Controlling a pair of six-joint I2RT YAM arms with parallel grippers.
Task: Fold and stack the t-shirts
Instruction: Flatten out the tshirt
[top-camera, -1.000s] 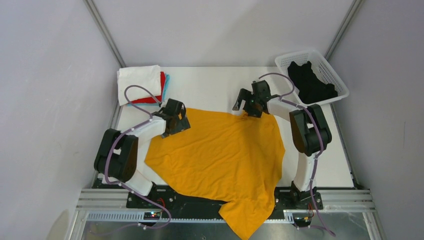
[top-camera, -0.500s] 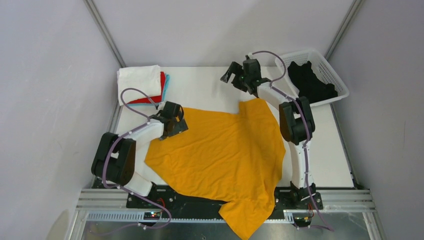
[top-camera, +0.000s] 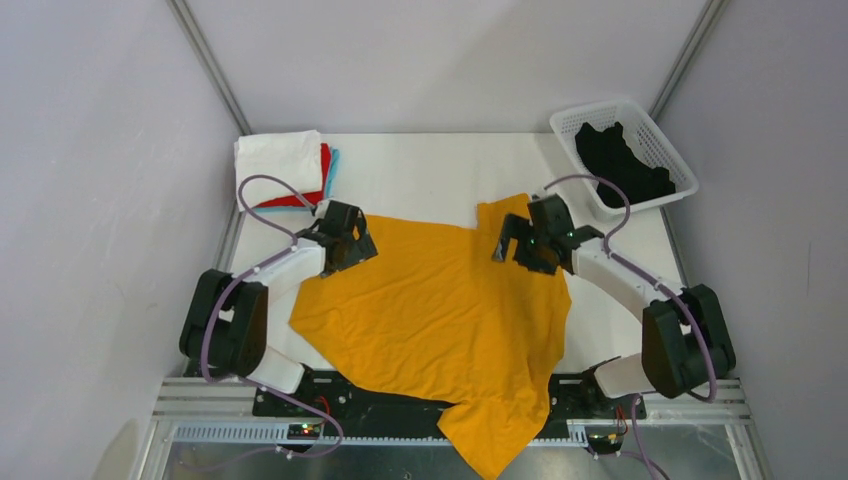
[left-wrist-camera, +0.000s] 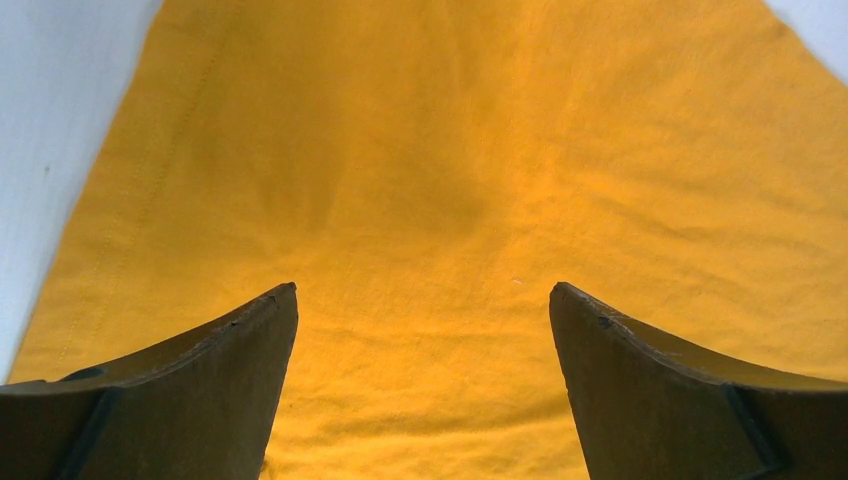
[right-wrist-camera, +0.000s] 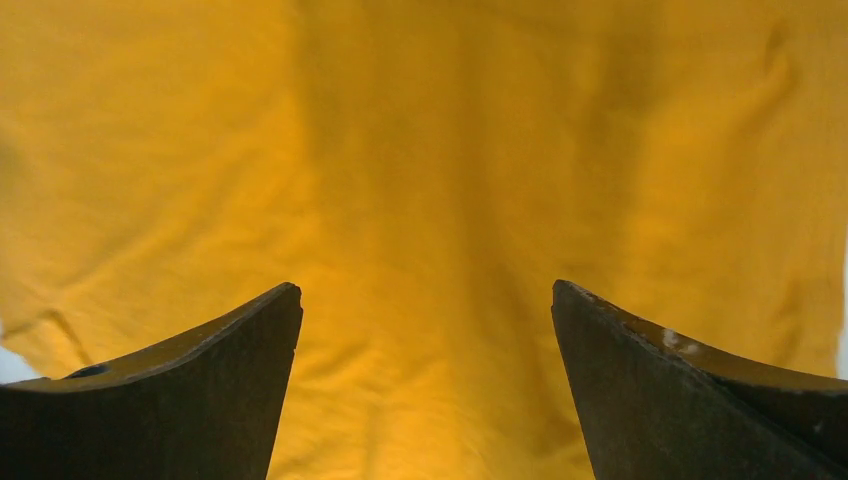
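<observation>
The mustard-yellow t-shirt (top-camera: 440, 310) lies spread on the white table, its near end hanging over the front edge. It fills the left wrist view (left-wrist-camera: 430, 180) and the right wrist view (right-wrist-camera: 420, 170). My left gripper (top-camera: 350, 238) is open over the shirt's far left corner. My right gripper (top-camera: 518, 242) is open over the shirt's far right part, holding nothing. A black t-shirt (top-camera: 620, 165) lies in the basket. Folded white (top-camera: 278, 165), red (top-camera: 322, 180) and light-blue tees are stacked at the far left.
A white lattice basket (top-camera: 665, 150) stands at the far right corner. Bare white table (top-camera: 420, 170) shows beyond the yellow shirt and to its right. Grey walls enclose the table on three sides.
My right gripper moved off the shirt's far right corner, then came back to hover over the shirt. The corner now lies further back. The left gripper barely moved.
</observation>
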